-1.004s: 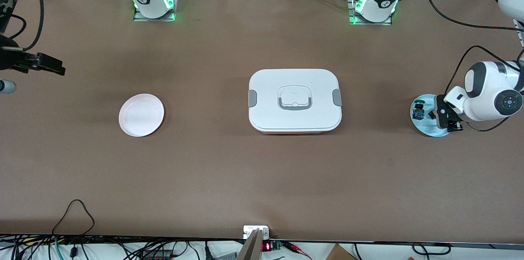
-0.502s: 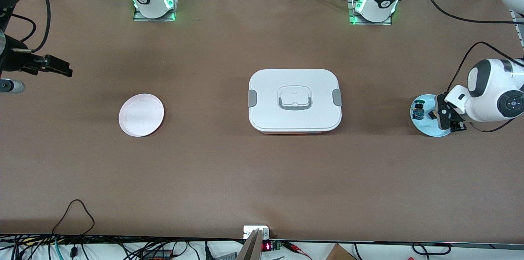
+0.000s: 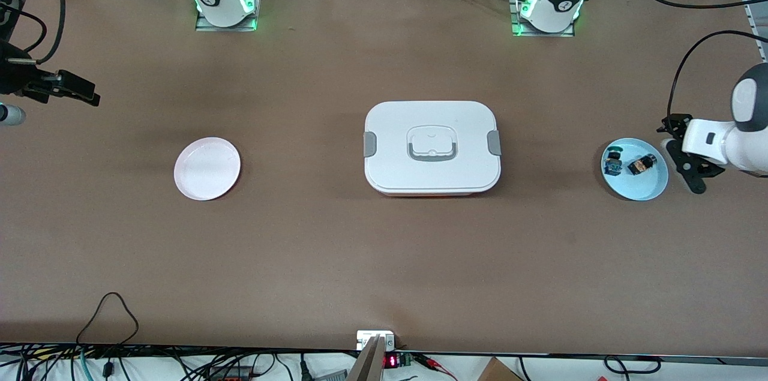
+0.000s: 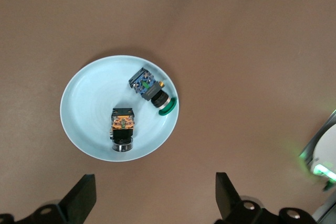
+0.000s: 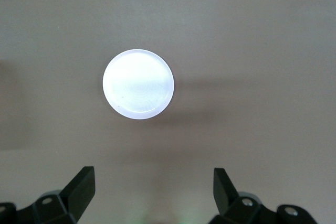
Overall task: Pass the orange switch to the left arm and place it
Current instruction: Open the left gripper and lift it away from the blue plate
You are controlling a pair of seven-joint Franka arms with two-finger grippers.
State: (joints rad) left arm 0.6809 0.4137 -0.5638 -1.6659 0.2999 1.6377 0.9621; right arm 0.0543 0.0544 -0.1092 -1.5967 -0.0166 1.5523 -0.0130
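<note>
Left wrist view shows the orange switch [image 4: 122, 129] lying on its side in the pale blue plate [image 4: 84, 100], its long axis running toward the gap between the left gripper [image 4: 155, 203]'s wide-spread fingers [image 4: 81, 195], the blue-and-teal switch [image 4: 152, 92] beside it. The left arm is nearer. The smooth white box [image 3: 432, 147] sits mid-tabletop; the right gripper [image 5: 152, 198], fingers also wide, waits above the pink plate [image 5: 138, 84].

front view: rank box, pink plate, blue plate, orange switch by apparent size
1. box, clearly largest.
2-3. pink plate and blue plate: look alike, no ranking.
4. orange switch, tiny, lying in the blue plate.
</note>
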